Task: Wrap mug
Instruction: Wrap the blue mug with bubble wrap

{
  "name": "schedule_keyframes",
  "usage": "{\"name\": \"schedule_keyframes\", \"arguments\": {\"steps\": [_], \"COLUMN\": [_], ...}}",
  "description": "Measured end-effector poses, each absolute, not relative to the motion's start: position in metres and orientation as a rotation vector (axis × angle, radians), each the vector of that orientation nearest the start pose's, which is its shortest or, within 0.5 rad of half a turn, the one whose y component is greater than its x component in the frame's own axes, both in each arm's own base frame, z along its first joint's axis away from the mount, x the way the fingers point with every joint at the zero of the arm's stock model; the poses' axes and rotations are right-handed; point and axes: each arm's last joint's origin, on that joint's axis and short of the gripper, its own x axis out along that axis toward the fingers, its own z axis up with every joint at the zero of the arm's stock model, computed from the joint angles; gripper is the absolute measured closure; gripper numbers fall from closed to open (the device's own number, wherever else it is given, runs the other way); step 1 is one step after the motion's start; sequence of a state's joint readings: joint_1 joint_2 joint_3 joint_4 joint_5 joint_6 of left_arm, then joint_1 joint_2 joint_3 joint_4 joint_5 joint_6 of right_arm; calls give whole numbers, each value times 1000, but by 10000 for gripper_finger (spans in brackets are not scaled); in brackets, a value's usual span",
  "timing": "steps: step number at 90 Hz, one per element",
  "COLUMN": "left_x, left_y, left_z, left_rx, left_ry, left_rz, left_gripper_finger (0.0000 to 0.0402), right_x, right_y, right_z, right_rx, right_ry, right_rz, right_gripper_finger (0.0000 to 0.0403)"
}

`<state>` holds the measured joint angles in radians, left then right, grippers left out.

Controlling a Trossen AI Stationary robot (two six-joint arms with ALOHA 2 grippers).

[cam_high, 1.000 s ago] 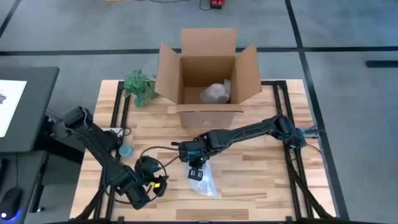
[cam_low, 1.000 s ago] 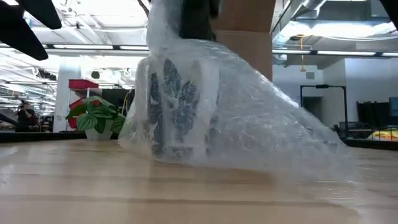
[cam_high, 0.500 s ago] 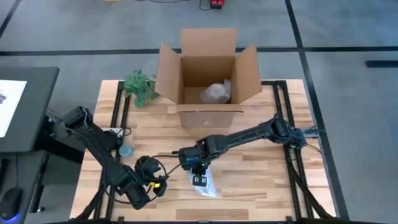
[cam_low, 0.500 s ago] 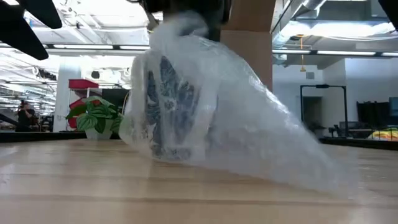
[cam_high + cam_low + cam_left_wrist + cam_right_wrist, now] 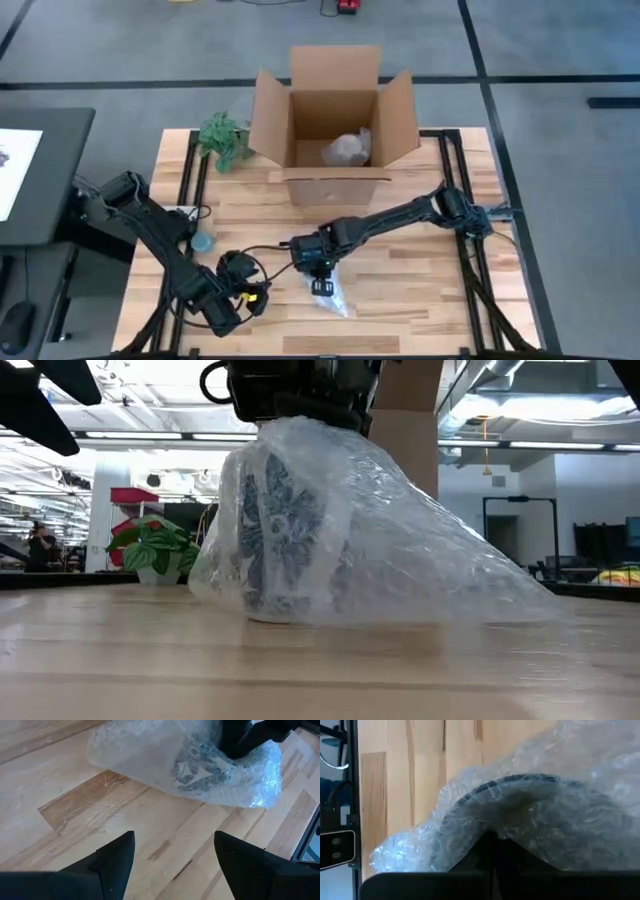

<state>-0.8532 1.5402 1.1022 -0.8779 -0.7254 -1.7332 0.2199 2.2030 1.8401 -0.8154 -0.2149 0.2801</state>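
A white mug with a blue pattern (image 5: 278,530) stands on the table inside clear bubble wrap (image 5: 400,560), whose loose tail trails along the tabletop. The high view shows the bundle (image 5: 330,298) near the table's front middle. My right gripper (image 5: 322,284) is directly above it, shut on the wrap at the mug's top. In the left wrist view the wrapped mug (image 5: 197,765) lies ahead of my left gripper (image 5: 172,855), which is open just to the bundle's left (image 5: 248,296), touching nothing. My right gripper pinches the bubble wrap over the mug's rim (image 5: 520,795) between its shut fingers (image 5: 495,851), coming from above and pointing down. How many layers it has is hidden by the fingers. The mug stands upright with its base on the table, and the wrap's tail (image 5: 480,595) lies slack.
An open cardboard box (image 5: 335,120) holding another wrapped bundle (image 5: 347,150) stands at the far middle. A small green plant (image 5: 225,138) is at the far left, and a small blue item (image 5: 203,242) sits by the left arm. Bare wood lies to the right of the bundle.
My right gripper has moved toward the table's near edge over the wrapped mug. The mug still stands upright on the table. The wrap's tail has settled flat.
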Motion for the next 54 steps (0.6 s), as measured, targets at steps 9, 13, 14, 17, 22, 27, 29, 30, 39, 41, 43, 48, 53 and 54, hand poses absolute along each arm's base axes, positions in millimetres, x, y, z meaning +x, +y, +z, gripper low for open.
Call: {"name": "schedule_keyframes", "arguments": {"steps": [9,13,14,17,22,27,29,30,39,41,43,48,53,54], "left_x": [200,200,200,200,200,200,200,200,200,200,200,200,200,200], "left_y": [-200,-200,-200,-200,-200,-200,-200,-200,-200,-200,-200,-200,-200,-200], "left_z": [231,231,231,231,231,231,231,231,231,231,231,231,231,231], "left_rx": [-677,-678,-678,-678,-678,-678,-679,-679,-680,-681,-681,-680,-680,-680], "left_ry": [670,670,670,670,670,670,670,670,670,670,670,670,669,669], "left_rz": [624,624,624,624,624,624,624,624,624,624,624,625,625,625], "left_gripper_finger": [151,151,151,151,151,151,151,151,151,151,151,151,151,151], "right_x": [451,451,451,450,449,447,447,447,445,445,445,443,442,442], "right_y": [107,107,106,105,103,101,100,100,99,100,100,103,108,109], "right_z": [211,222,225,234,248,258,261,262,272,274,276,276,270,268], "right_rx": [243,244,245,247,249,250,251,251,250,256,264,275,257,254], "right_ry": [1209,1197,1193,1180,1173,1180,1185,1188,1201,1198,1195,1205,1222,1226], "right_rz": [210,211,212,212,212,208,204,203,205,215,230,266,288,290], "right_gripper_finger": [403,403,403,403,403,403,403,403,403,403,403,403,403,403]}}
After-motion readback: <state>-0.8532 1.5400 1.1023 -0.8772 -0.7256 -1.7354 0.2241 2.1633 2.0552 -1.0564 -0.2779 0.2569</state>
